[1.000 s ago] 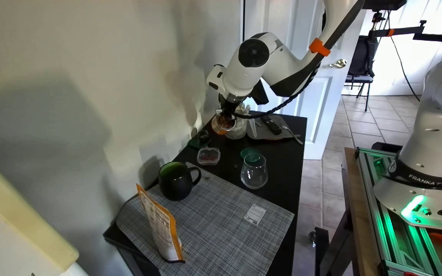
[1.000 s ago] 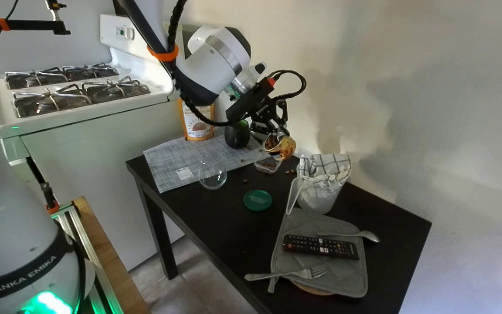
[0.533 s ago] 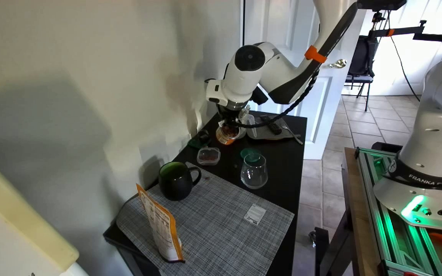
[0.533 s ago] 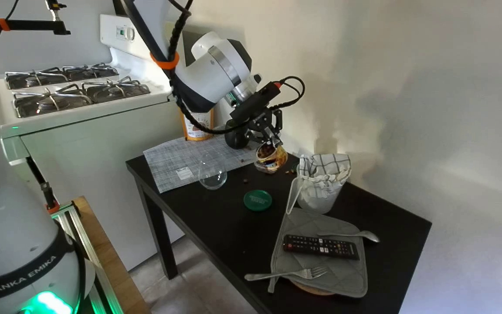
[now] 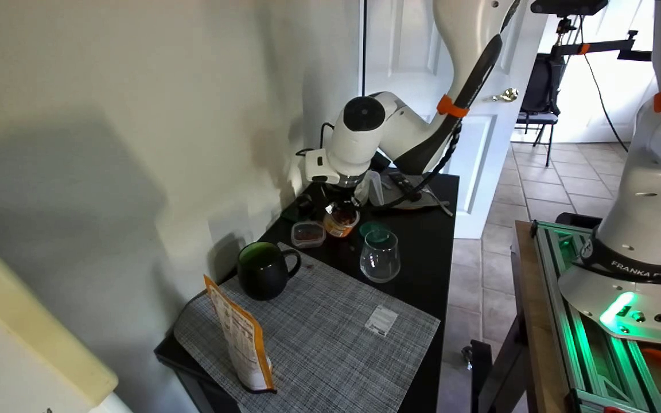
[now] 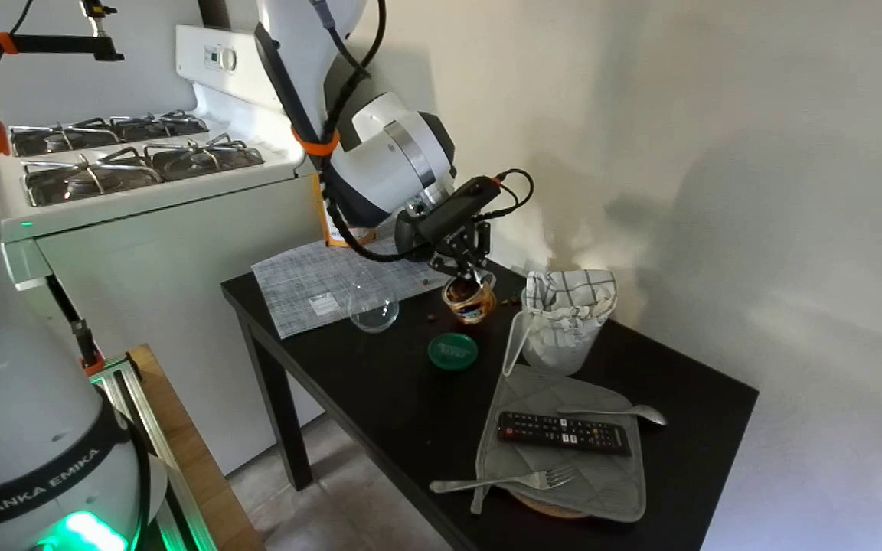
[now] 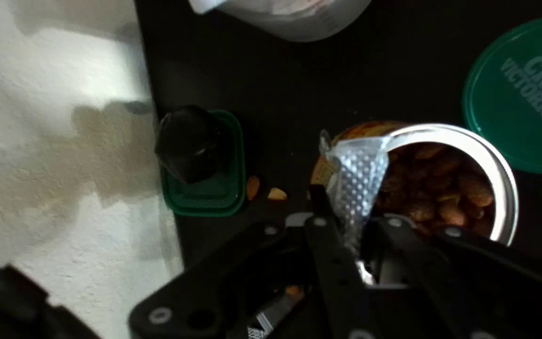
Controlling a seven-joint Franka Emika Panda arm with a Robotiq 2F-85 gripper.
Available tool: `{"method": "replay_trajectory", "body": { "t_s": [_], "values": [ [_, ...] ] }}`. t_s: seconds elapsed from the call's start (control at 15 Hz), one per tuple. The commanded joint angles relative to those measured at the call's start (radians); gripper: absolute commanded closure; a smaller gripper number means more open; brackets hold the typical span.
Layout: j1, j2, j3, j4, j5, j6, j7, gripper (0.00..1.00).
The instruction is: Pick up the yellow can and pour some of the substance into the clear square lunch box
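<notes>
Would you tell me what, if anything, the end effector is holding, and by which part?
The end effector holds the yellow can by its rim, at the side where the foil flap sticks out. The pinch is partly hidden.

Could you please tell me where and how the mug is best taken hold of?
Probably by the handle, coming from above on the side toward the glass: the mug stands upright, and that narrow loop juts out from its wide, round body, so a pinch across it should work. The opposite side faces the wall, with less room.
</notes>
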State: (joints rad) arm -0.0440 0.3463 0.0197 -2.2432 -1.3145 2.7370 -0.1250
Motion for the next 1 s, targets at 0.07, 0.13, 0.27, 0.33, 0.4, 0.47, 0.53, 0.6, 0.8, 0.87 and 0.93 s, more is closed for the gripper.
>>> {"method": "replay_trajectory", "body": {
  "t_s": [0.07, 0.13, 0.27, 0.33, 0.4, 0.47, 0.53, 0.6, 0.8, 0.87, 0.93],
  "values": [
    [-0.002, 0.011, -0.002, 0.013, -0.006, 0.005, 0.000, 0.83],
    [-0.003, 0.012, -0.002, 0.015, -0.007, 0.005, 0.000, 0.83],
    [-0.008, -0.017, -0.004, -0.006, -0.007, 0.012, 0.004, 0.96],
    [-0.019, -0.047, -0.005, -0.037, 0.006, 0.024, -0.006, 0.96],
    [-0.027, -0.067, -0.005, -0.057, 0.014, 0.032, -0.020, 0.96],
    [-0.026, -0.095, -0.014, -0.083, 0.025, 0.038, -0.037, 0.96],
    [-0.034, -0.115, -0.014, -0.103, 0.037, 0.047, -0.054, 0.96],
    [-0.040, -0.134, -0.016, -0.122, 0.049, 0.053, -0.066, 0.96],
    [-0.068, -0.196, -0.025, -0.186, 0.119, 0.107, -0.158, 0.96],
    [-0.078, -0.219, -0.028, -0.207, 0.157, 0.124, -0.203, 0.96],
    [-0.103, -0.237, -0.014, -0.228, 0.197, 0.139, -0.254, 0.96]
  ]
}}
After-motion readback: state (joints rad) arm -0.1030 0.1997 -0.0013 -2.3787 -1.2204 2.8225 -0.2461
